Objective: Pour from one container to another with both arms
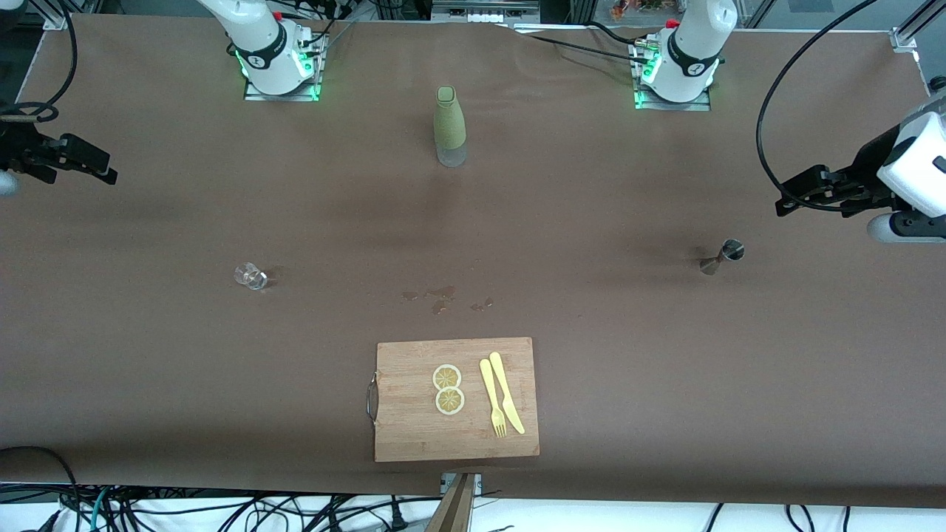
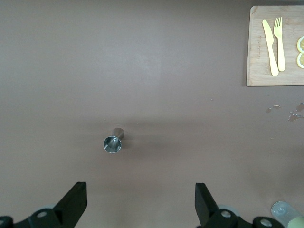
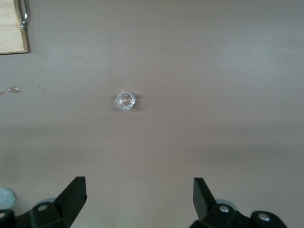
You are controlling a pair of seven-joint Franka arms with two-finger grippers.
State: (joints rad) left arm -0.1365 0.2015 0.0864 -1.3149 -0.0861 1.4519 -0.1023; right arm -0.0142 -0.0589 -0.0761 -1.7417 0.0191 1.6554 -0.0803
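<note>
A small clear glass [image 1: 251, 276] [image 3: 125, 100] stands on the brown table toward the right arm's end. A metal jigger [image 1: 723, 256] [image 2: 113, 141] stands toward the left arm's end. My right gripper [image 1: 109, 175] [image 3: 140, 197] hangs open and empty over the table's edge at its own end, well apart from the glass. My left gripper [image 1: 783, 204] [image 2: 141, 199] hangs open and empty over the table at its end, a short way from the jigger. A green-sleeved bottle [image 1: 450, 125] stands upright between the two arm bases.
A wooden cutting board [image 1: 414, 436] [image 2: 259, 71] lies near the front camera's edge, with two lemon slices [image 1: 448, 389], a yellow fork [image 1: 491, 399] and a knife [image 1: 507, 391]. Small wet spots [image 1: 443, 299] mark the cloth just above the board.
</note>
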